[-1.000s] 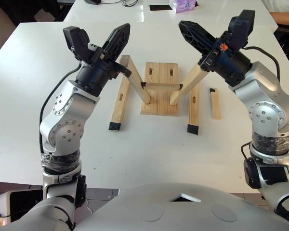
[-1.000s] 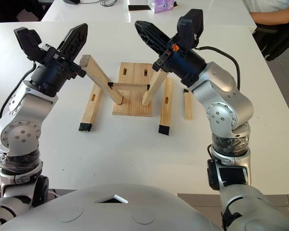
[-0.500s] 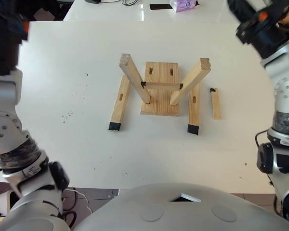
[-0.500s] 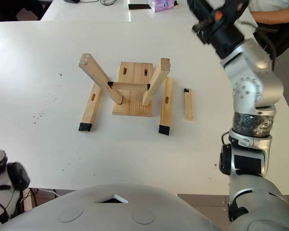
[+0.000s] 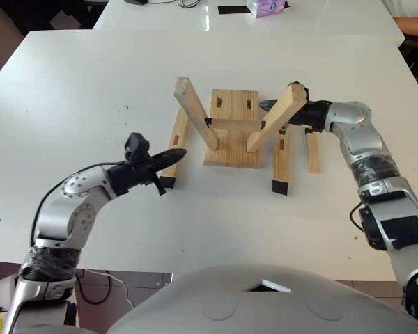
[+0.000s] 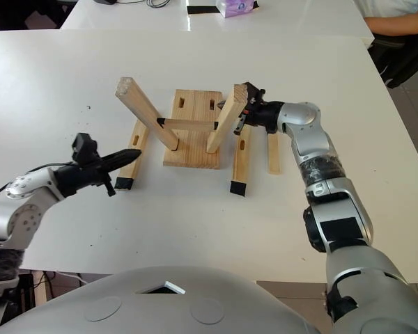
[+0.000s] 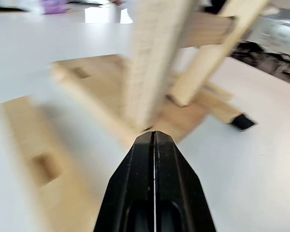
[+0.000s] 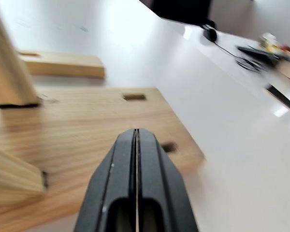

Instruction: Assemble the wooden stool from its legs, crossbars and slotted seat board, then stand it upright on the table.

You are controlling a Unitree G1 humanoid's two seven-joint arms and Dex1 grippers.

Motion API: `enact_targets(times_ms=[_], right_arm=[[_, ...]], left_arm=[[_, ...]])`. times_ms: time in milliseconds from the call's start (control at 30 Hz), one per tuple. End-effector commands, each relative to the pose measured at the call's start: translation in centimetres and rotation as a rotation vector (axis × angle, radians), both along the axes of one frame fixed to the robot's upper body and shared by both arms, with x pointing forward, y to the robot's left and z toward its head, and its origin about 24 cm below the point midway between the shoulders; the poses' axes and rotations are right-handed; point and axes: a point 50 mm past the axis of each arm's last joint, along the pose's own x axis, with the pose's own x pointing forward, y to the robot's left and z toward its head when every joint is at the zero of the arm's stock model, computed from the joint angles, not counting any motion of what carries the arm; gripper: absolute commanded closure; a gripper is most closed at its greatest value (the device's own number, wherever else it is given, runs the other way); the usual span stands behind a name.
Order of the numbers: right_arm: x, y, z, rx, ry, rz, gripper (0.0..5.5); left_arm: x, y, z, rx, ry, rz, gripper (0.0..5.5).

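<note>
The slotted seat board (image 5: 231, 147) lies flat on the white table (image 5: 90, 90). Two legs stand tilted in it, the left upright leg (image 5: 195, 113) and the right upright leg (image 5: 279, 117), joined by a crossbar (image 5: 234, 124). One loose leg (image 5: 173, 152) lies left of the board, another loose leg (image 5: 281, 158) lies to its right, and a loose short crossbar (image 5: 311, 150) lies farther right. My left gripper (image 5: 179, 152) is shut and empty, low over the near end of the left loose leg. My right gripper (image 5: 265, 104) is shut and empty, its tip just behind the top of the right upright leg, over the board (image 8: 87, 125).
A second table behind carries a purple box (image 5: 265, 7) and a flat black item (image 5: 232, 10). The near half of the table and its left side are bare white surface. Small dark specks (image 5: 101, 165) dot the left part.
Both arms, raised over the stool with shut grippers a second ago, came down low. Both grippers are still shut, left by the loose leg, right at the right upright leg.
</note>
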Motion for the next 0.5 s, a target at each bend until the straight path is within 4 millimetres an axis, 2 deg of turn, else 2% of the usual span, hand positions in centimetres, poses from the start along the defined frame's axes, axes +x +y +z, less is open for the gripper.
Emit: enact_targets(times_ms=[33, 200, 333, 500], right_arm=[[-1.0, 0.7, -0.8, -0.058, 0.071, 0.173, 5.47], [-2.1, 1.7, -1.1, -0.023, 0.122, 0.277, 5.47], [-3.2, 3.3, -1.6, 0.062, 0.171, 0.299, 5.47], [-5.7, 5.6, -2.2, 0.209, 0.262, 0.283, 5.47]], left_arm=[[1.2, -2.7, 0.0, -0.022, -0.039, -0.08, 5.5], [2.7, -2.9, -0.3, -0.002, -0.067, -0.044, 5.5], [3.4, -1.7, -0.5, 0.056, -0.085, 0.003, 5.5], [4.2, -0.4, -0.2, 0.099, -0.111, 0.046, 5.5]])
